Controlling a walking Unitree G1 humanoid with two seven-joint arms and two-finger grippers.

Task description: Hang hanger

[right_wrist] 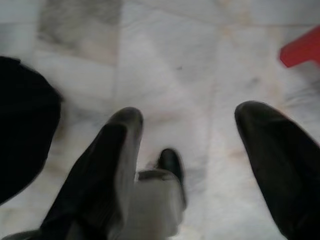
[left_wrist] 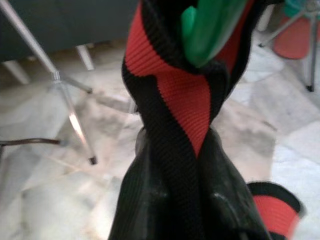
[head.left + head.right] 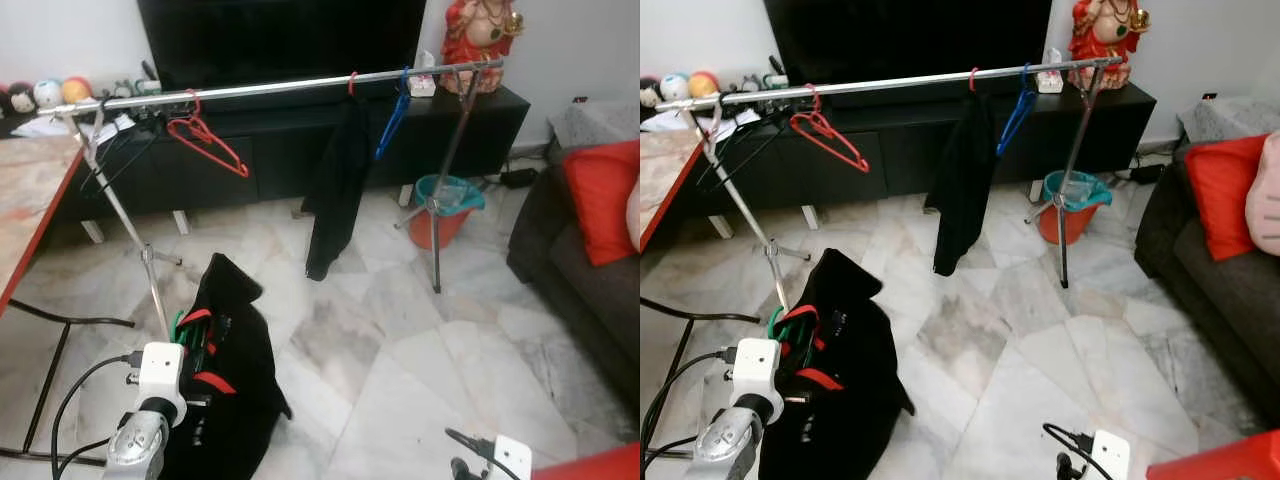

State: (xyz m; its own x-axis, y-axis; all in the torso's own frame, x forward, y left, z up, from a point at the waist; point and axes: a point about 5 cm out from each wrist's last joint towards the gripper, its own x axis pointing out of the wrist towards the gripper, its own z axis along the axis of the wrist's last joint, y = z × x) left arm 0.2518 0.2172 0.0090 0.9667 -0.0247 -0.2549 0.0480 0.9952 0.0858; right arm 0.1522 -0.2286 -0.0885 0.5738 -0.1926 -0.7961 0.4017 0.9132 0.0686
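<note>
My left tool point(image 3: 205, 375) is clamped on the green hanger point(image 3: 178, 322) with a black garment point(image 3: 232, 400) that has red stripes draped on it; the left wrist view shows the fingers point(image 2: 150, 205) pinching the red-and-black knit right under the green hanger neck. The bundle hangs low, just above the marble floor point(image 3: 400, 350), beside the near leg of the rail stand. My right tool point(image 1: 187, 150) is spread wide, holding nothing, pointed down at bare floor tile. The clothes rail point(image 3: 290, 87) runs across the room in front of the black TV cabinet point(image 3: 300, 140). At the left end of the rail: a red hanger point(image 3: 205, 135) tilted, and black hangers point(image 3: 105, 155) next to it. Toward the right end of the rail: a dark garment point(image 3: 335, 190) on a red hook, then a blue hanger point(image 3: 393, 120) just beside it. Under the right end of the rail, an orange bucket with a teal liner point(image 3: 445, 205) sits on the floor against the stand's tripod feet. A sofa with a red cushion point(image 3: 600, 200) is at the right edge of the room. The corner of a red-edged bench point(image 3: 30, 200) is at the left. A red figurine point(image 3: 480, 35) stands on the right end of the cabinet.
</note>
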